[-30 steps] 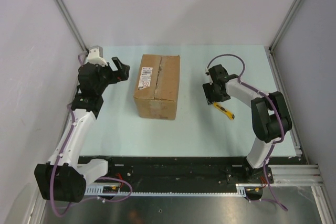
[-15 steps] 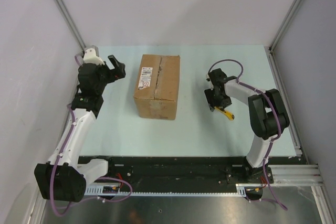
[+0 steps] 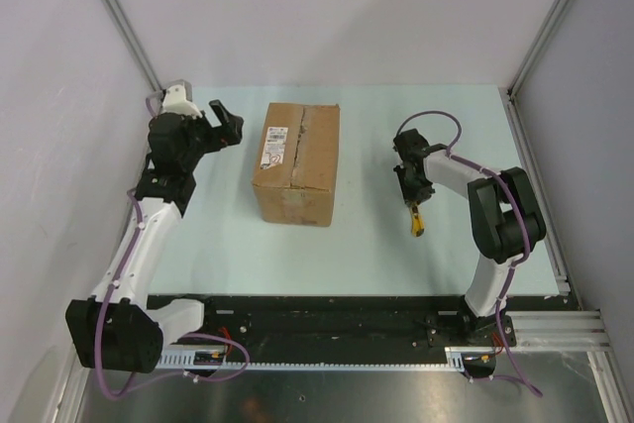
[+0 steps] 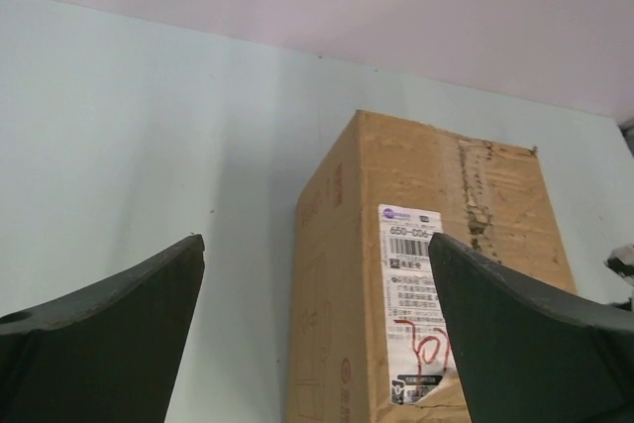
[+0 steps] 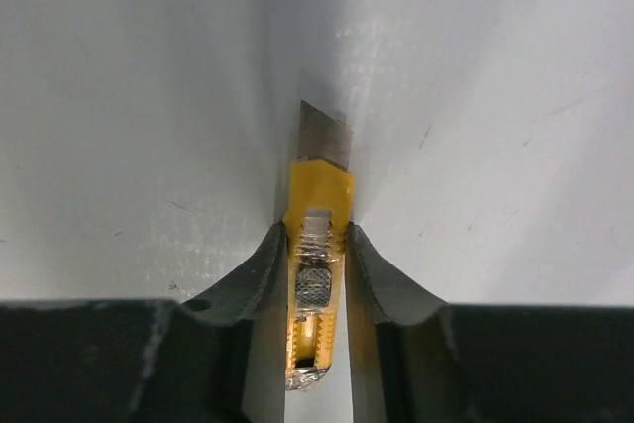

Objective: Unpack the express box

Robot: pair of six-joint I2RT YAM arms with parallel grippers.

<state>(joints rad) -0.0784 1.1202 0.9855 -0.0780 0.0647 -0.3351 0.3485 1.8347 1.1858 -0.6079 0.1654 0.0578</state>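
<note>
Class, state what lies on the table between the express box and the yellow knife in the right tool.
Only bare table, seen in the top external view, separates the express box from the yellow knife in the right tool.

On table: express box, knife at right.

Pale green table with the express box left of centre, yellow utility knife well right
</note>
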